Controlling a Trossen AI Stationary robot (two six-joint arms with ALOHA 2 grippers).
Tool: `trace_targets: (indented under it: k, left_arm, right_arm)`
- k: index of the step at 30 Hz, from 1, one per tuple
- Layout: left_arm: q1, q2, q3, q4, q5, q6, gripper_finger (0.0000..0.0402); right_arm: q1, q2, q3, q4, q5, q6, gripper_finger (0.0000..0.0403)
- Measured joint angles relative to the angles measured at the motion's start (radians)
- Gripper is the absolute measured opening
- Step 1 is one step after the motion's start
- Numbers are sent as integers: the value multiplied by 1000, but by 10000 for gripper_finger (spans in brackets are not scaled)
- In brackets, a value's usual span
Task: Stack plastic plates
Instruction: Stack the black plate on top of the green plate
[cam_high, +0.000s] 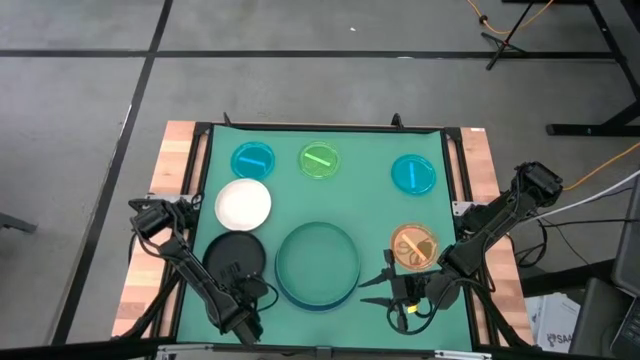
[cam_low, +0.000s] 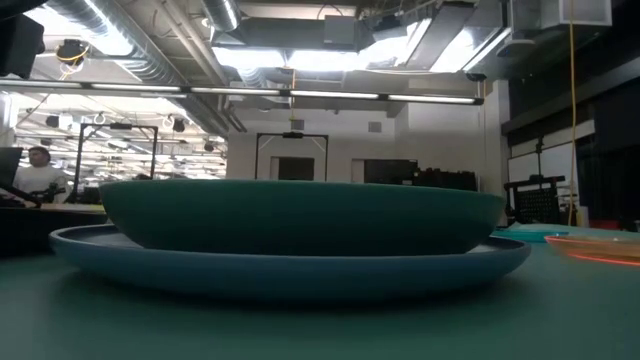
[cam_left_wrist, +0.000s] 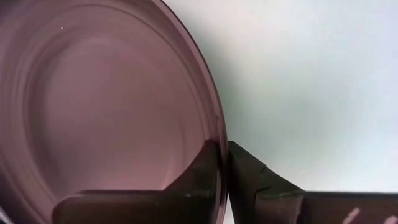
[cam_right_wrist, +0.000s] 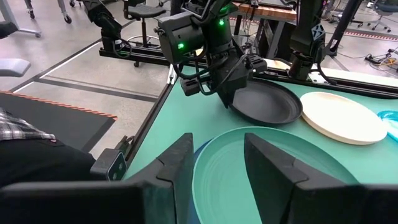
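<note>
Both arms are built of dark, near-black links with rounded joint housings, and black cables run loosely along them toward the table's edges. The left gripper (cam_right_wrist: 225, 94) hangs from a boxy black wrist block that shows small green lights and bundled wires, and its fingers (cam_left_wrist: 249, 180) are matte dark wedges with chamfered edges. The right gripper (cam_high: 378, 289) has two slim dark prongs, seen close as broad, angular black fingers (cam_right_wrist: 273, 165).
</note>
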Motion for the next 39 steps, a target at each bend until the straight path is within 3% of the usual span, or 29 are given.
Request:
trace_targets:
  k: [8,16,25,39]
  left_arm:
    - [-10,0,12,-27,3,-19,10]
    - [-17,0,128,-153,-24,-25,8]
    - [-17,0,232,-251,-129,-12,8]
    - [6,0,316,-255,-229,122,9]
  right_arm:
    - [0,0,0,0,0,0,134]
    - [0,0,0,0,0,0,134]
    - [0,0,0,0,0,0,134]
    - [0,0,0,0,1,0,134]
